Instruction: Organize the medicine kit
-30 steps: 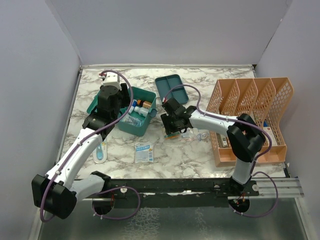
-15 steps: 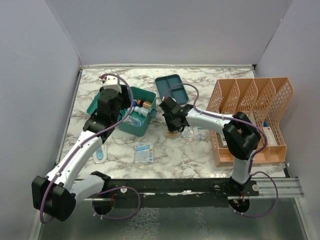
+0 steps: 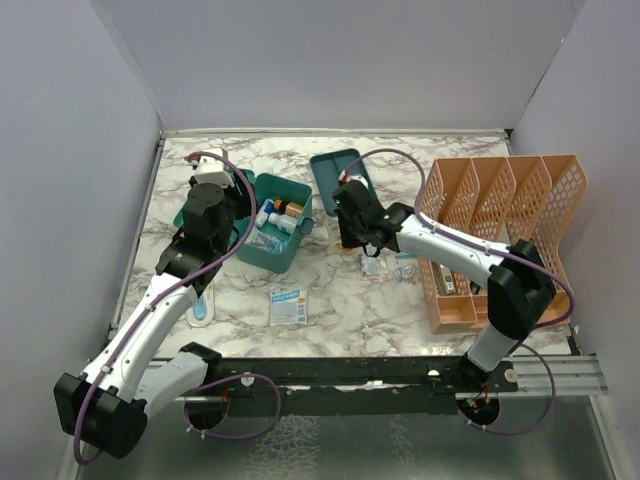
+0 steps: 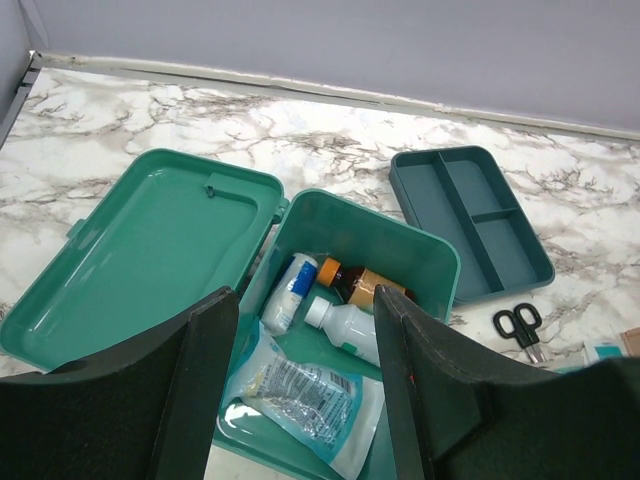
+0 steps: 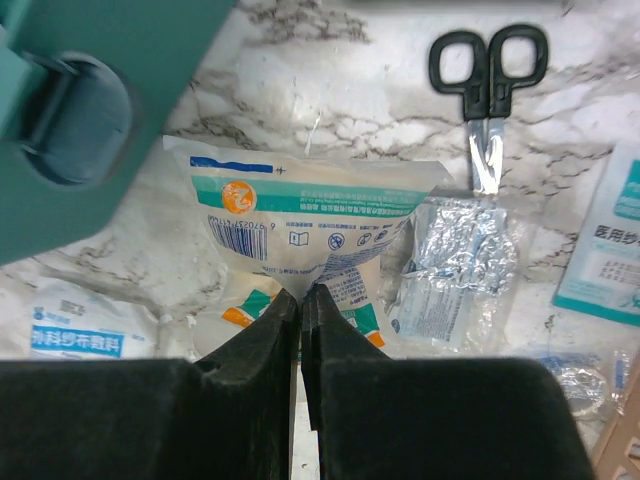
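From above, a peach-orange mesh plastic file rack (image 3: 505, 195) fills the right of the white marbled table (image 3: 430, 150), a blue-and-white flat sachet (image 3: 288, 305) lies near the front edge, and the teal-green rectangular plastic medicine kit (image 3: 270, 258) sits open left of centre, its matching divided insert tray (image 3: 335, 172) near its far right corner. In the left wrist view the left gripper (image 4: 305, 300) hovers over the kit, fingers spread around nothing; small bottles (image 4: 345, 325) and a clear pouch (image 4: 300, 390) lie inside, black-handled scissors (image 4: 520, 323) near the tray. In the right wrist view the right gripper (image 5: 300, 298) pinches the edge of a white printed plastic pouch (image 5: 310, 205), fingers pressed together; a teal corner of the kit fills the upper left, a crinkled foil pack (image 5: 465, 255) just beside the pouch
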`<state>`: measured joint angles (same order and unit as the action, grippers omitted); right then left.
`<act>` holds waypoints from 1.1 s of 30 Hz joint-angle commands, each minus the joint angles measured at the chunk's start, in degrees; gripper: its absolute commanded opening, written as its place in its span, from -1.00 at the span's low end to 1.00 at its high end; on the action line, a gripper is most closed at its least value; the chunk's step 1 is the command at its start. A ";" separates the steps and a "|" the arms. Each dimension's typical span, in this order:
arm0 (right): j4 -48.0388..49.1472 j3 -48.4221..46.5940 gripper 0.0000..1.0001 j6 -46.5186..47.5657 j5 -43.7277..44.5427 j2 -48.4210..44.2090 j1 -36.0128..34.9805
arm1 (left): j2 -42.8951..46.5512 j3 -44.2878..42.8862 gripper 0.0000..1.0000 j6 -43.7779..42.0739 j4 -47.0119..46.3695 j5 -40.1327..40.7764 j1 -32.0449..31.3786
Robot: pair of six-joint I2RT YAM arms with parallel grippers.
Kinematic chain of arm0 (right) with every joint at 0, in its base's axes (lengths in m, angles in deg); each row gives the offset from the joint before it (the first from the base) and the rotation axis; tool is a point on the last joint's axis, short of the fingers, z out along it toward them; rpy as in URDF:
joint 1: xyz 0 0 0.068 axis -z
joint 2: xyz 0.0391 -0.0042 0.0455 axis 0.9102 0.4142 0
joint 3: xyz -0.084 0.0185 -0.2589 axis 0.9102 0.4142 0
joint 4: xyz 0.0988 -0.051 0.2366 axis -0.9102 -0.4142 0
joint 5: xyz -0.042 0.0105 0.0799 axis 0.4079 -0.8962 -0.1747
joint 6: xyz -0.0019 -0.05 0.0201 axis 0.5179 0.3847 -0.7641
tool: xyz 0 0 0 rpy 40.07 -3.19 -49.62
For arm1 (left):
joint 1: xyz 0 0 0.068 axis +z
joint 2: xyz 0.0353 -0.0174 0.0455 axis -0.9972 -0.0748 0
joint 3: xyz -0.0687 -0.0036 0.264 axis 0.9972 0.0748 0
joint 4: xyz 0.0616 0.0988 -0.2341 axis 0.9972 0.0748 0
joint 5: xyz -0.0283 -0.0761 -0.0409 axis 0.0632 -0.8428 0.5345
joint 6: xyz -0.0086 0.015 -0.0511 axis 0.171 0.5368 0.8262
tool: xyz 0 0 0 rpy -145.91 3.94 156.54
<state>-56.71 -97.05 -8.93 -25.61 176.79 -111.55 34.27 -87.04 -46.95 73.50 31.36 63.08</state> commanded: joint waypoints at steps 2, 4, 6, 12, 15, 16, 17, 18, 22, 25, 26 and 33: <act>4.90 -2.80 -0.87 1.26 5.04 -5.70 -0.03 | 2.16 1.22 0.20 1.69 -1.81 3.18 0.04; 7.85 -3.90 -0.87 4.23 3.24 -6.92 -0.03 | 2.98 1.82 0.20 1.70 -2.29 4.33 0.04; 10.66 -5.73 -0.87 7.44 -0.05 -7.22 -0.03 | 3.48 2.16 0.20 1.33 -2.71 5.25 0.04; 13.80 -15.55 -0.86 17.06 -11.22 -1.22 -0.03 | 7.77 5.16 0.20 0.26 -7.83 8.23 0.04; 13.38 -21.27 -0.86 20.87 -17.96 3.37 -0.16 | 9.67 4.30 0.20 -0.47 -7.92 9.31 0.04; 13.41 -22.79 -0.86 21.91 -20.47 4.72 -0.27 | 10.26 3.70 0.20 -0.79 -7.78 9.82 0.04; 13.42 -24.23 -0.86 22.96 -22.89 6.12 -0.40 | 10.86 3.15 0.20 -1.22 -7.87 10.18 0.04; 13.49 -25.31 -0.86 23.91 -24.71 7.43 -0.64 | 11.42 2.76 0.20 -1.79 -8.04 10.71 0.04; 10.70 -31.34 -0.85 27.11 -30.02 13.90 -1.47 | 12.76 0.05 0.22 -3.76 -8.29 12.70 0.04; 8.93 -34.49 -0.85 29.81 -31.18 18.00 -2.74 | 12.74 -1.61 0.22 -5.43 -8.27 13.01 0.09; 8.15 -35.58 -0.85 30.64 -31.57 19.31 -3.06 | 12.56 -1.99 0.22 -5.78 -8.26 13.25 0.05; 1.45 -42.46 -0.85 35.38 -29.02 28.01 -5.44 | 10.99 -2.83 0.23 -7.60 -8.93 13.63 0.04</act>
<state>-50.59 -135.85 21.80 -54.72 201.64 -115.57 46.09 -88.57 -52.48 65.94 43.47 63.08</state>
